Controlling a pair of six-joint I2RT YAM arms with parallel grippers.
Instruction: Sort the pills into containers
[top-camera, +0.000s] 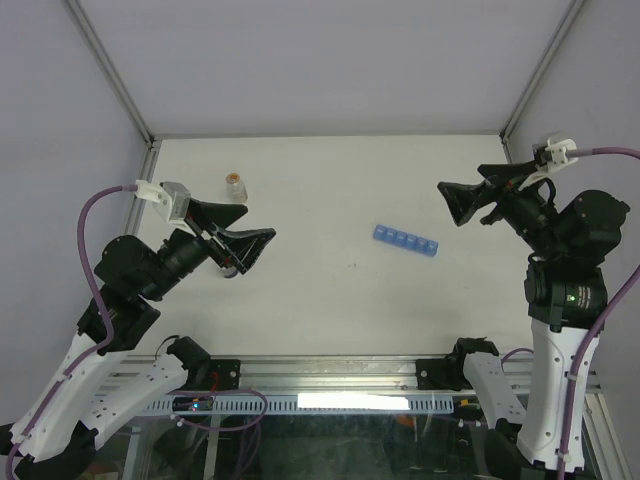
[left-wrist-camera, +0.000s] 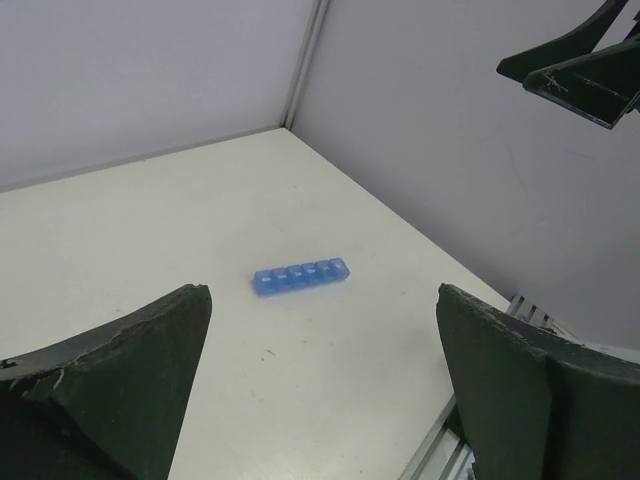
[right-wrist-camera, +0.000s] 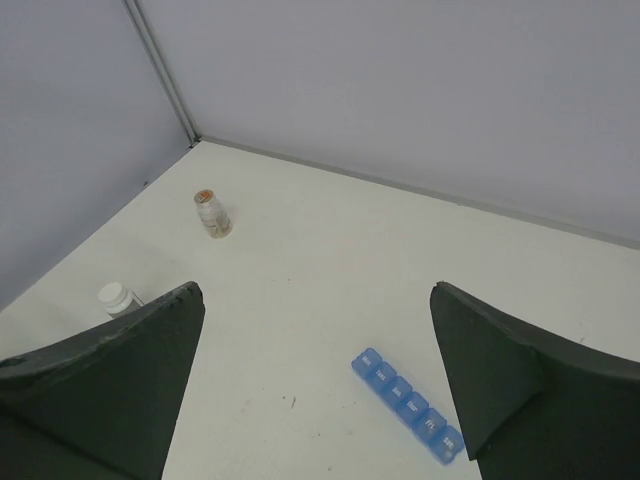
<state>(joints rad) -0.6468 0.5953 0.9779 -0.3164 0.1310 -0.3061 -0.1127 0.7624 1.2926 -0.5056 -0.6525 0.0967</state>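
Two grippers hang above the counter (top-camera: 330, 310), both spread wide and holding nothing. We note the left gripper (top-camera: 250, 225) at the left side and the right gripper (top-camera: 468, 192) at the right. We find the organiser (top-camera: 406, 241) lying flat right of centre, nearer the right gripper and touched by neither. Two bottles stand upright at far left, well apart from it.

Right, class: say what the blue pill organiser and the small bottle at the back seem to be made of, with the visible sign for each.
Organiser: probably plastic, translucent blue and slightly glossy; light passes through its joined compartments.
Bottle: pale wall that looks see-through, tan-orange at the top; plastic or glass, too small to tell.
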